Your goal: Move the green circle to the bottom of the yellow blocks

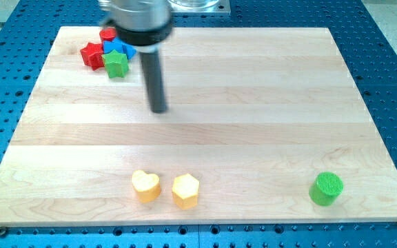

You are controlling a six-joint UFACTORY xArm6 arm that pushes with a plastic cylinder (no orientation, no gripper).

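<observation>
The green circle [326,189] stands near the view's bottom right of the wooden board [253,89]. A yellow heart [145,186] and a yellow hexagon [185,191] sit side by side at the view's bottom, left of centre. My tip [158,108] rests on the board in the upper left part, well above the yellow blocks and far to the left of the green circle. It touches no block.
A cluster sits at the view's top left corner: a red star [92,54], a green star [116,64], a blue block [118,47] and a red block [106,34] partly hidden by the arm. Blue perforated table surrounds the board.
</observation>
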